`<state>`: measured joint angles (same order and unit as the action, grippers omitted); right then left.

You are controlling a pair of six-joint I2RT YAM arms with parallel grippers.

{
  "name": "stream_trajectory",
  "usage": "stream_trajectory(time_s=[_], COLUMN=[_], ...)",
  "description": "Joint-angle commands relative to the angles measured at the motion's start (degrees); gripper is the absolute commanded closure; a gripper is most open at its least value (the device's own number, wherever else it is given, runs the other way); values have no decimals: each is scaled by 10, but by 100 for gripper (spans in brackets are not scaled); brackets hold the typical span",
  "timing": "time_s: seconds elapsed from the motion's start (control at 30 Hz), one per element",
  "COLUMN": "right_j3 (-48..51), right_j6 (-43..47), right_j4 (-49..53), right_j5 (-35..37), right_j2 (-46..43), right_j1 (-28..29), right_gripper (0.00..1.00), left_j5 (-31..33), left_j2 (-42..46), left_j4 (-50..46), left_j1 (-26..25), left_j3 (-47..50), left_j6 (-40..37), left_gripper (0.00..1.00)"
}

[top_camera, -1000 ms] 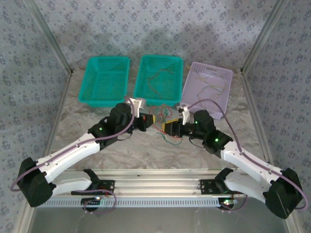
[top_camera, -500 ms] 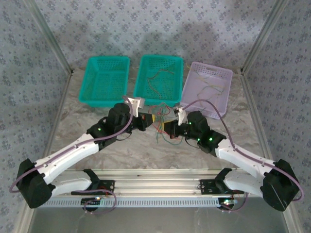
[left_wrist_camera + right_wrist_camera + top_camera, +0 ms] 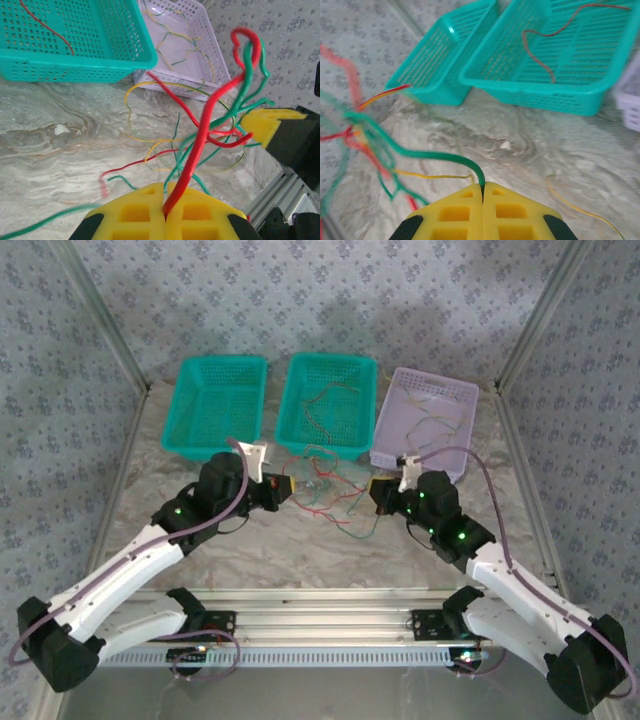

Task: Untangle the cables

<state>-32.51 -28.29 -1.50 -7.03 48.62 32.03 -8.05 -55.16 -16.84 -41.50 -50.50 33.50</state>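
We start with the table [image 3: 250, 540]: its top has a pale, veined, marble-like pattern, and the arms cover part of it. At its far side stand three plastic mesh baskets. The teal basket on the left [image 3: 215, 410] looks bare. The middle teal basket [image 3: 284, 405] holds a few thin strands and the lilac basket [image 3: 400, 410] a few yellowish ones, though from above these are too fine for us to count.

The cables [image 3: 325, 485] form a loose knot of red, green and yellow loops, strung between the two claws just in front of the middle basket. Where each strand crosses another we cannot make out.

The left claw [image 3: 165, 192] has ribbed yellow pads cut off by the lower edge. They are pressed together on a red cable [image 3: 200, 145]. The right claw [image 3: 482, 187] pinches a green cable [image 3: 435, 157] the same way. The loops beyond it are blurred.
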Motion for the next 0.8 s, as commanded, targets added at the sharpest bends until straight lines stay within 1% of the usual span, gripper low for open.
stream_trajectory(time_s=[0.0,0.07,0.23,0.33,0.4,0.53,0.67,0.77], right_j3=[14,16,36,40,42,38,15,-12], right_j6=[-18,-30,-55,-66,-69,-64,-53,-44], right_j4=[44,67,83,108,108,78,95,125], right_j5=[41,68,80,101,102,47,55,80], right_j2=[-12,-11,-14,-18,-20,-23,-45,-73], right_j1=[-22,-32,-67,-77,-90,-96,-97,-99], right_gripper=[100,100,100,100,100,100,100,100], left_j5=[16,23,48,57,60,52,66,68], left_j2=[27,37,63,77,83,87,89,92], left_j4=[-66,-101,-179,-209,-217,-230,-249,-256], left_j1=[9,13,25,38,47,60,66,72], left_j3=[-41,-56,-89,-100,-104,-95,-105,-106], left_j6=[-36,-51,-86,-102,-108,-111,-127,-134], left_gripper=[100,100,100,100,100,100,100,100])
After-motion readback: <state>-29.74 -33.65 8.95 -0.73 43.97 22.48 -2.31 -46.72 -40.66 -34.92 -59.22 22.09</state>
